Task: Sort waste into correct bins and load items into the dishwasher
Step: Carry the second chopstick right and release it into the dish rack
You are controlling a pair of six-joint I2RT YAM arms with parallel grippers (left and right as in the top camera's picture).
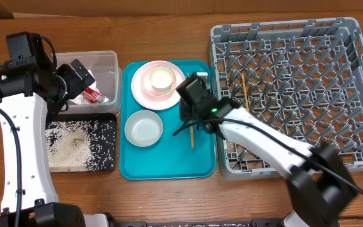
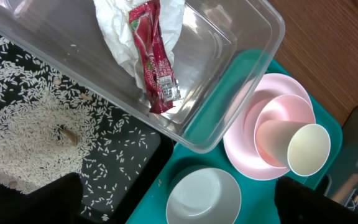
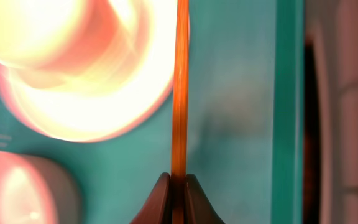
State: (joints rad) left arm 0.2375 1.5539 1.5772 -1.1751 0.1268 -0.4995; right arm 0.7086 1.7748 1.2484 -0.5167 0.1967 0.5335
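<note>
The clear tub (image 1: 109,63) holds the crumpled napkin (image 2: 114,25) and the red-and-white sauce packet (image 2: 151,56). Rice (image 1: 74,142) lies in the black tray (image 1: 109,167). My left gripper (image 1: 80,74) hangs over the tub, open and empty (image 2: 179,208). The pink plate (image 1: 140,88) carries a bowl (image 2: 272,127) with the small cup (image 2: 308,149) in it. A white bowl (image 1: 144,128) sits nearer me. My right gripper (image 1: 191,118) is shut on a chopstick (image 1: 191,137), which also shows in the right wrist view (image 3: 180,87), just above the teal tray. The other chopstick (image 1: 244,88) lies in the grey dish rack (image 1: 282,28).
The teal tray (image 1: 169,157) sits between the bins and the rack, with the plate and bowls on it. The rack's left wall (image 1: 214,69) is close to my right gripper. The wooden table (image 1: 169,31) shows around everything.
</note>
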